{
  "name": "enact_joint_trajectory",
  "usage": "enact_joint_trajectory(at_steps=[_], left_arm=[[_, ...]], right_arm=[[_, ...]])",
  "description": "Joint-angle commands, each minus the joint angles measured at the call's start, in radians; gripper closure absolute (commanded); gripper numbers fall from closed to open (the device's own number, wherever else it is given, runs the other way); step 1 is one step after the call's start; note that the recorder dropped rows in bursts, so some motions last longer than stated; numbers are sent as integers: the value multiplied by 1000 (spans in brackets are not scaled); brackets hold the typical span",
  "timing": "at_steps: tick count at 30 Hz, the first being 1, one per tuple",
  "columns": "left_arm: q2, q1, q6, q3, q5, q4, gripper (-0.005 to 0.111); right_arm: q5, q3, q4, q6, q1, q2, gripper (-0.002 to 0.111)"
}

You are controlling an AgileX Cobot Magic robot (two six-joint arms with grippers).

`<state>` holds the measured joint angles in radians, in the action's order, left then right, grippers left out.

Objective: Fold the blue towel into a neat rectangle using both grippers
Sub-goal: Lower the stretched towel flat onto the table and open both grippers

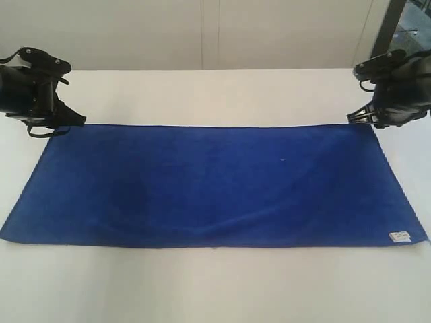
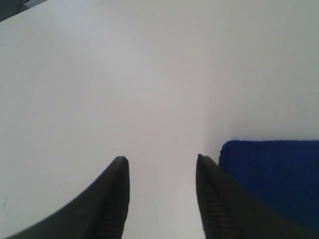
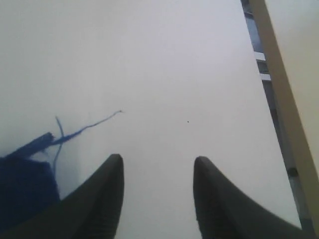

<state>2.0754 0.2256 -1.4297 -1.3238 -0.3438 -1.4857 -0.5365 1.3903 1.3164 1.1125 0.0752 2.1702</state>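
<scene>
Where the blue towel [image 1: 215, 182] lies: flat on the white table [image 1: 215, 94], a long band running left to right, its white label [image 1: 400, 236] at the near right corner. You cannot tell whether it is one layer or more.
Far edge: straight, running between the two grippers, each far corner just beside a set of fingertips.
Stray threads [image 3: 84, 128]: these trail off the far right corner onto bare table.
Left gripper [image 2: 159, 160]: its fingers [image 2: 117, 194] stand apart and hold nothing. The towel's corner sits just outside one of them, not between them.
Right gripper [image 3: 158, 162]: fingers apart and likewise empty, the frayed corner beside one finger.
Step in hand: judged from this layout, you are between folds. The cloth rests on the table and neither corner is gripped.
Next move: it calls for each gripper to take a corner, with the cloth brought between the fingers before they close.
Care needed: lift and carry both corners evenly, so that the edges meet squarely.
Risk: closing on the loose threads alone, rather than on the cloth, would probably leave the right corner behind.
</scene>
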Motion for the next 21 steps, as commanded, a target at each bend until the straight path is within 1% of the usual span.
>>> enact_joint_trajectory(at_steps=[1,4,6,7,8,10,11,13,15,19,21], left_arm=[[-4,-4,-2,-4,14,-14,58],[-4,-4,-5,-4,20,-14,58],[-4,-4,-10,-4,78,-6,59],[-4,-4,-10,-4,136,3,64],[-4,-4,-10,-4,158,13,69],[-4,-4,-10,-4,184,13,80],[-4,-4,-10,-4,196,13,92],[-4,-4,-10,-4,196,13,106],[-3,-4,-10,-4,196,13,107],[19,-4,-10,-4,196,13,107],[42,-4,-10,-4,194,13,107]], right_arm=[[3,5,-9,16,7,-3,65],[18,5,-70,14,7,-36,65],[99,5,-236,-93,7,-52,67],[141,5,-346,-220,3,-52,72],[143,5,-392,-259,1,-52,76],[127,5,-433,-295,-4,-52,86],[110,5,-433,-308,-8,-52,96],[108,5,-437,-310,-13,-52,108],[112,5,-462,-331,-17,-52,108],[153,5,-545,-440,-40,-52,108],[184,5,-545,-443,-42,-48,108]])
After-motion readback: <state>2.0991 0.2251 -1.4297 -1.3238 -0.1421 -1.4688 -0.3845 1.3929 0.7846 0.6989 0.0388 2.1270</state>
